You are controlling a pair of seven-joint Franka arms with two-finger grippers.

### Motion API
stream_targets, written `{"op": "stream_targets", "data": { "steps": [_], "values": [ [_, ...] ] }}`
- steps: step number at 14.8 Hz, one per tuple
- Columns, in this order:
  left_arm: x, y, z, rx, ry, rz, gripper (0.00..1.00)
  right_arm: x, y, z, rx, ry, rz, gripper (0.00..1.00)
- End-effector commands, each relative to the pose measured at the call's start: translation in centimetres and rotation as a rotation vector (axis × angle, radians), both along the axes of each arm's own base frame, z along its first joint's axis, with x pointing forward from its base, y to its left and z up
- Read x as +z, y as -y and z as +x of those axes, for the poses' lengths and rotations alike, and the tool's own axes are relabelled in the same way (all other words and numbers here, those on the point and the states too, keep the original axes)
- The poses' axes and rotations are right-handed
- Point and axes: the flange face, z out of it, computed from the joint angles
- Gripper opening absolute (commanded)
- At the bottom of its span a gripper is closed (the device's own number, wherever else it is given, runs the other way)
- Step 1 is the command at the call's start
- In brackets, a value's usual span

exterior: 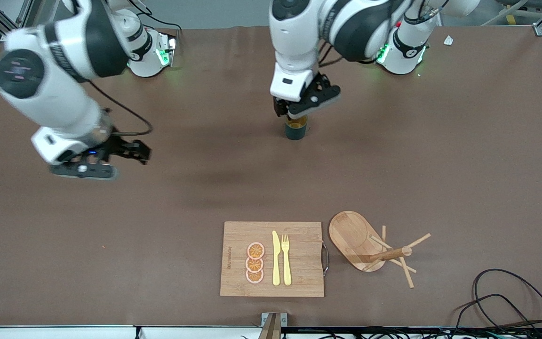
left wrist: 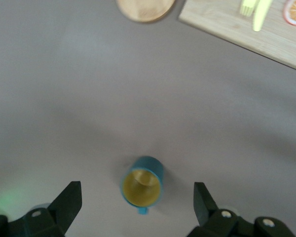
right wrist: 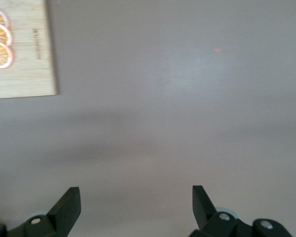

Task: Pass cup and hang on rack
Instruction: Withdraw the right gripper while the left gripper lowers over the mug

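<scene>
Left gripper (exterior: 299, 110), jaws wide, hovers over the upright cup (exterior: 296, 129) at upper centre to grab it, while the right gripper (exterior: 93, 162) moves wide over bare table in the picture's left part, and the rack (exterior: 356, 242) lies tipped at lower right

Brown table (exterior: 464, 155), rectangular wooden cutting board (exterior: 304, 278) near the front camera's edge, three orange slices (exterior: 255, 262) stacked in a column on it, yellow knife (exterior: 276, 258) and yellow fork (exterior: 286, 259) side by side beside them, black cables (exterior: 511, 301) coiled toward the left arm's end.
</scene>
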Motion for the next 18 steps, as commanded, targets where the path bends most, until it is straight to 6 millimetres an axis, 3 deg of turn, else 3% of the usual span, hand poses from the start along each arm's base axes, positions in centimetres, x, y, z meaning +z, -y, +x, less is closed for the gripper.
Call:
{"op": "stream_targets", "data": {
  "steps": [1,4,6,8,9,14,16,18],
  "values": [
    [-3.2,2.6,-5.4,0.184,0.137,0.020,1.00,1.2,6.8,-1.3,0.049,0.000,-0.001,1.00],
    [-6.6,5.1,-10.8,0.283,0.269,0.074,1.00,2.6,11.0,-3.5,0.024,0.002,-0.002,1.00],
    [-9.2,5.4,-12.9,0.310,0.322,0.105,1.00,2.7,11.6,-5.5,0.015,0.016,-0.001,1.00],
    [-13.1,6.2,-17.9,0.278,0.448,0.138,1.00,2.6,12.1,-6.1,0.009,0.040,-0.001,1.00],
    [-14.6,5.8,-19.1,0.269,0.521,0.144,1.00,2.8,12.1,-6.0,0.009,0.052,0.000,1.00],
    [-19.7,6.0,-22.6,0.199,0.699,0.201,1.00,2.9,12.3,-6.0,0.020,0.085,0.001,1.00],
    [-22.8,5.7,-24.5,0.142,0.794,0.245,1.00,3.0,14.8,-5.7,0.047,0.097,-0.003,1.00],
    [-23.7,5.8,-24.5,0.112,0.843,0.243,0.99,2.9,17.4,-5.7,0.084,0.108,-0.009,1.00]
  ]
}}
